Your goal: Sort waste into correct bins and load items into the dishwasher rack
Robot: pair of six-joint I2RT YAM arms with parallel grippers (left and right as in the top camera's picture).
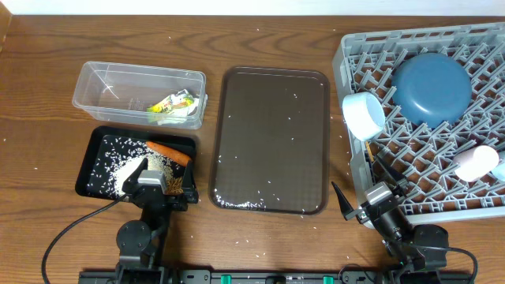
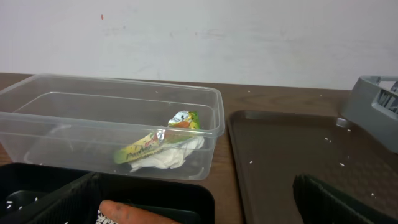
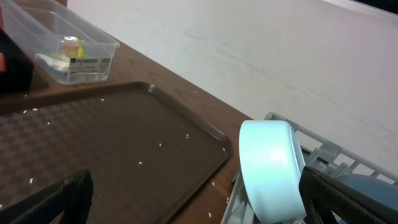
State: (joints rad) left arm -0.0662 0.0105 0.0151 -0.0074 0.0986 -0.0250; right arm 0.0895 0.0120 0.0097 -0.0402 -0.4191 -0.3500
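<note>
The clear tub (image 1: 102,83) holds yellow-green wrappers (image 1: 172,102) and a white tissue (image 1: 183,118); the left wrist view shows the tub (image 2: 93,102), a wrapper (image 2: 155,142) and the tissue (image 2: 169,158). The black tray (image 1: 95,150) holds rice grains (image 1: 118,162), the carrot (image 1: 170,151) and a brown lump (image 1: 175,185). The grey rack (image 1: 442,197) holds the dark-blue dish (image 1: 432,87), white bowl (image 1: 363,113), pink cup (image 1: 473,163) and light-blue cup (image 1: 499,170). My left gripper (image 1: 162,188) is open over the black tray's near edge. My right gripper (image 1: 367,189) is open beside the rack's left edge, near the bowl (image 3: 270,168).
The brown serving tray (image 1: 272,138) lies between the bins and the rack, with scattered rice grains on it and on the wooden table. A thin pale stick (image 1: 368,151) lies at the rack's left side. Cables run along the table's front edge.
</note>
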